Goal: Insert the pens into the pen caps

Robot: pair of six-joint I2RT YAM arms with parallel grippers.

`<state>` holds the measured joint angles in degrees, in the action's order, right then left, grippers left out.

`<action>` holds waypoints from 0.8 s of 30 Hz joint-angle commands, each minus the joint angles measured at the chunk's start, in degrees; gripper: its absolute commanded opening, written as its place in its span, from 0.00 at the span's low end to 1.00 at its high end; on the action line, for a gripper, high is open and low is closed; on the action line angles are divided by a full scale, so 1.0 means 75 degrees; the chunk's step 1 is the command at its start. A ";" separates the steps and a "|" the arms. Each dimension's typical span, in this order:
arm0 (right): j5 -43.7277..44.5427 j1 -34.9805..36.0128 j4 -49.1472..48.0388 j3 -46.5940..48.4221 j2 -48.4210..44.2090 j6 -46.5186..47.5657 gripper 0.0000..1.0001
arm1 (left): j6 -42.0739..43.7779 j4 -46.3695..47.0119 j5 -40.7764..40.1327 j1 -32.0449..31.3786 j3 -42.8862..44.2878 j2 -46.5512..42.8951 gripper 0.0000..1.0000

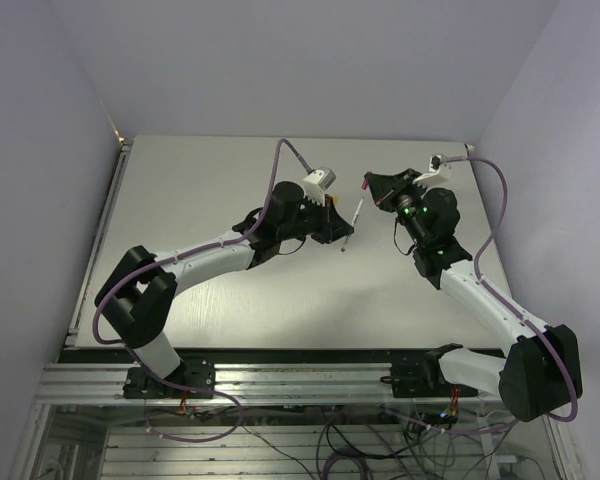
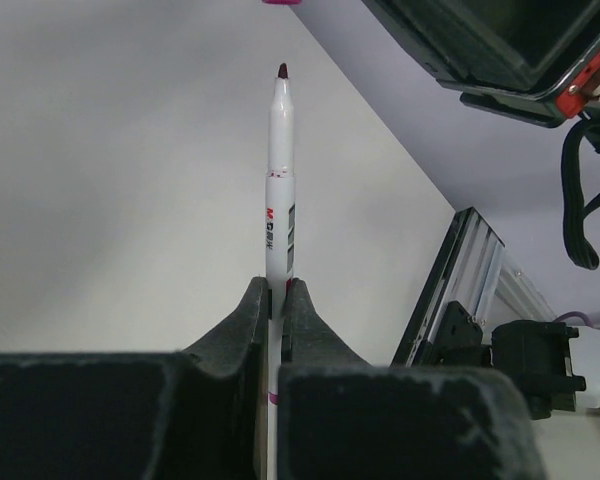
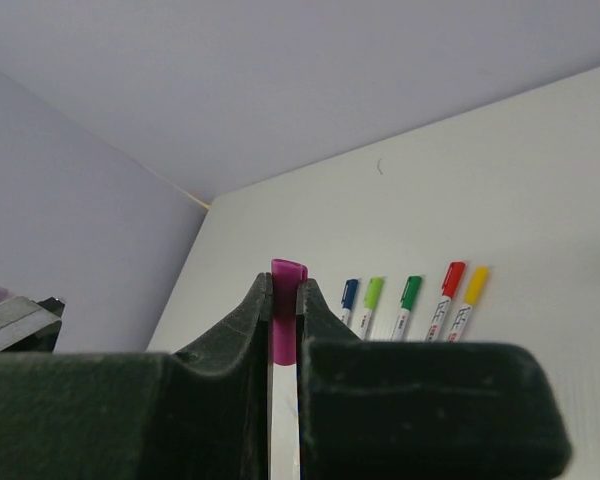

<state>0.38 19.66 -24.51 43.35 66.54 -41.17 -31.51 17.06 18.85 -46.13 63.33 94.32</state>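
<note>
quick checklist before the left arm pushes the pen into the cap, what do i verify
1. Left gripper shut on pen: ok.
2. The tip bare and pointing away from the gripper: ok.
3. Right gripper shut on cap: ok.
4. Cap's open end facing the tip: cannot tell.
5. Tip in line with cap: ok in the left wrist view, where the cap shows just above the tip with a gap between them; depth cannot tell.
6. Five capped pens in a row, clear of the held cap: ok.
</note>
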 commanded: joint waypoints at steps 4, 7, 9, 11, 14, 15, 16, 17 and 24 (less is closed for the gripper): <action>-0.0098 -0.0020 -0.0279 -0.0208 -0.0159 -0.0060 0.00 | 0.0134 0.0278 -0.0029 -0.0049 0.0106 -0.0352 0.07; -0.0126 -0.0020 -0.0256 -0.0256 -0.0228 -0.0066 0.00 | 0.0095 0.0320 -0.0087 -0.0044 0.0067 -0.0366 0.07; -0.0133 -0.0016 -0.0247 -0.0284 -0.0267 -0.0087 0.00 | 0.0068 0.0347 -0.0099 -0.0049 0.0064 -0.0364 0.07; -0.0121 -0.0014 -0.0247 -0.0297 -0.0292 -0.0089 0.00 | 0.0037 0.0368 -0.0111 -0.0046 0.0064 -0.0344 0.07; -0.0140 -0.0017 -0.0224 -0.0275 -0.0303 -0.0069 0.00 | 0.0007 0.0403 -0.0133 -0.0047 0.0077 -0.0302 0.07; -0.0161 -0.0018 -0.0214 -0.0279 -0.0301 -0.0068 0.00 | -0.0005 0.0408 -0.0155 -0.0048 0.0076 -0.0287 0.07; -0.0166 -0.0003 -0.0204 -0.0279 -0.0311 -0.0057 0.00 | -0.0006 0.0419 -0.0153 -0.0049 0.0086 -0.0284 0.07; -0.0178 -0.0021 -0.0198 -0.0273 -0.0307 -0.0054 0.00 | -0.0016 0.0426 -0.0157 -0.0049 0.0087 -0.0265 0.07; -0.0238 -0.0018 -0.0175 -0.0349 -0.0304 -0.0070 0.00 | -0.0088 0.0524 -0.0197 -0.0049 0.0118 -0.0207 0.07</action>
<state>-0.71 19.66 -25.08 41.54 65.32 -41.52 -31.92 17.80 18.22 -46.22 63.33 93.54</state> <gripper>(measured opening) 0.050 0.099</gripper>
